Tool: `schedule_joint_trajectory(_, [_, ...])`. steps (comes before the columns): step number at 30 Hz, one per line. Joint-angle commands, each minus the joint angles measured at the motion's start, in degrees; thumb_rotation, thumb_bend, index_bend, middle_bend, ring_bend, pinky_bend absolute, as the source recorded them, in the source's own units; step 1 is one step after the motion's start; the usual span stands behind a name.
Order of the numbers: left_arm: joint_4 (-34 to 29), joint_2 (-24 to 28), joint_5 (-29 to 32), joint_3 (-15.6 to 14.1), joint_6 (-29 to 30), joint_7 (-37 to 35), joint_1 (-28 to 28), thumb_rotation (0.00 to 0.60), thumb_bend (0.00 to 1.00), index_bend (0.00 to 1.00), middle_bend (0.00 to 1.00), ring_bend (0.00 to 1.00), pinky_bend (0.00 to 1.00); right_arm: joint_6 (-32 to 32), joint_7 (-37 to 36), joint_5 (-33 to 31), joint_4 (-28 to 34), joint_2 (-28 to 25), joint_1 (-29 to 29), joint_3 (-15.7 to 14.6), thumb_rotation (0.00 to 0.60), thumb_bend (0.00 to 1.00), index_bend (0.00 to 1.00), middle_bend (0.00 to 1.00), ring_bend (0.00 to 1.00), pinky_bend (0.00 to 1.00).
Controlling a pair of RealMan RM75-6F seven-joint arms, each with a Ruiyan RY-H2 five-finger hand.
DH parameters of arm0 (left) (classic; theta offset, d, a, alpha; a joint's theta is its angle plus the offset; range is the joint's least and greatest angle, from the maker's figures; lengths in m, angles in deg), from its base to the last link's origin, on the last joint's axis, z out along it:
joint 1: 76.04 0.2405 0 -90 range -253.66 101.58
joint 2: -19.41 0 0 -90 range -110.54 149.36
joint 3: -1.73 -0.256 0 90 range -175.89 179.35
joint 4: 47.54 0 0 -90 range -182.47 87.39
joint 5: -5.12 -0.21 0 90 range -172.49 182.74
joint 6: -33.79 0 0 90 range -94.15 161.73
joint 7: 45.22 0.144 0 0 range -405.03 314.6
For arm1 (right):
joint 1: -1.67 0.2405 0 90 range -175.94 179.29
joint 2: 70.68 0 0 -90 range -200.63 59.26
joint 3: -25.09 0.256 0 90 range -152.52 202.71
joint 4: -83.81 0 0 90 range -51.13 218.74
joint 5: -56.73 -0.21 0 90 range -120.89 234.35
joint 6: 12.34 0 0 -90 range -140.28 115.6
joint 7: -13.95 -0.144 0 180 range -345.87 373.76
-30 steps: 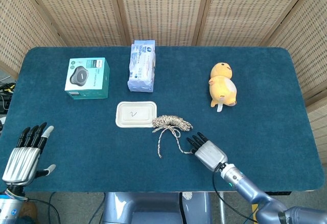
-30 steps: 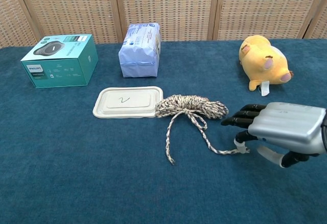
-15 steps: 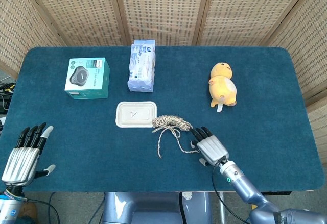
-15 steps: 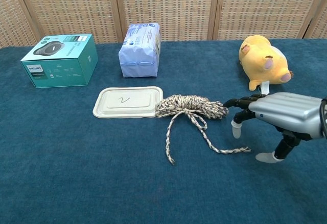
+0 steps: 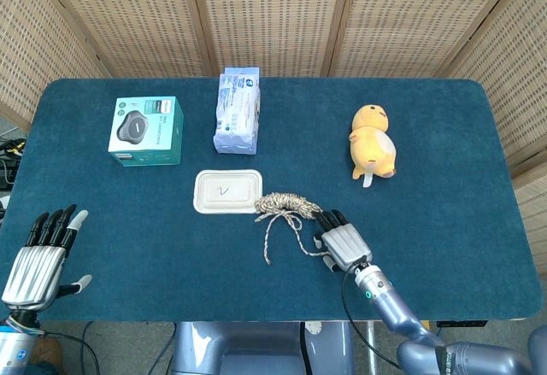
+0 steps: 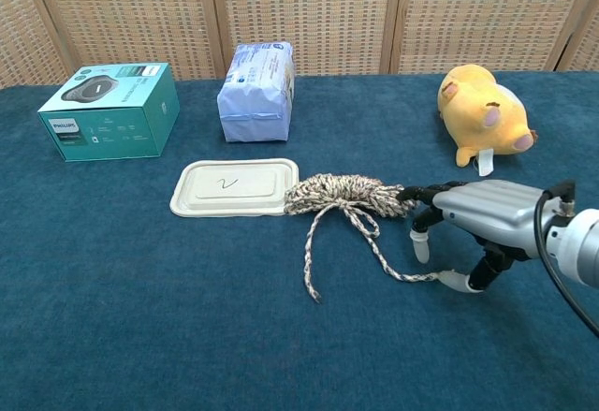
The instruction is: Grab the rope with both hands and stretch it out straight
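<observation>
The speckled rope [image 5: 288, 205] [image 6: 348, 194] lies in a coiled bundle at the table's middle, with two loose ends trailing toward the front edge. My right hand [image 5: 342, 240] [image 6: 473, 214] arches palm down over the right-hand loose end [image 6: 412, 274]. Its fingertips [image 6: 418, 242] reach the bundle's right edge, the thumb tip lies by the strand's end, and nothing is gripped. My left hand [image 5: 38, 255] hovers at the front left corner with fingers extended and apart, far from the rope. The chest view does not show it.
A flat white lid [image 5: 226, 191] [image 6: 234, 186] touches the bundle's left side. A teal box [image 5: 146, 131] [image 6: 110, 110] and a blue tissue pack [image 5: 237, 110] [image 6: 255, 90] stand behind. A yellow plush toy [image 5: 373, 141] [image 6: 482, 102] lies at the back right.
My right hand has slid left toward the rope bundle and now arches over the loose end. The rope and my left hand have not moved.
</observation>
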Motion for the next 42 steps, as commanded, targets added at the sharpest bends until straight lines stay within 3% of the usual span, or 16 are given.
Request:
schedule_joint_trajectory(1, [0.04,0.01,-0.02,-0.05,-0.02,-0.03,-0.01,0.600,0.00,0.00,0.00,0.00,0.00,0.25,0.23,-0.52,-0.38,0.44,0.17,-0.21,0.600,0.38,0.45,0.00,0.00,0.00])
schedule_joint_trajectory(24, [0.03,-0.14,0.38,-0.17,-0.34,0.23,-0.29,0.600,0.00,0.00,0.00,0.00,0.00,1.27,-0.44,-0.17,-4.86,3.23,1.12,-1.85,0.600,0.39,0.51,0.00,0.00,0.00])
schedule_joint_trajectory(33, [0.07,-0.13,0.68,-0.18,-0.62,0.24,-0.47,0.600,0.00,0.00,0.00,0.00,0.00,2.25,-1.76,1.63,-5.55,3.42,1.12,-2.05,0.600,0.47,0.60,0.00,0.00,0.00])
schedule_joint_trajectory(42, [0.56,-0.79,0.40,-0.19,-1.10,0.81,-0.96,0.600,0.00,0.00,0.00,0.00,0.00,4.44,-0.68,4.72,-4.18,1.77,0.98,-2.67,0.600,0.50,0.63,0.00,0.00,0.00])
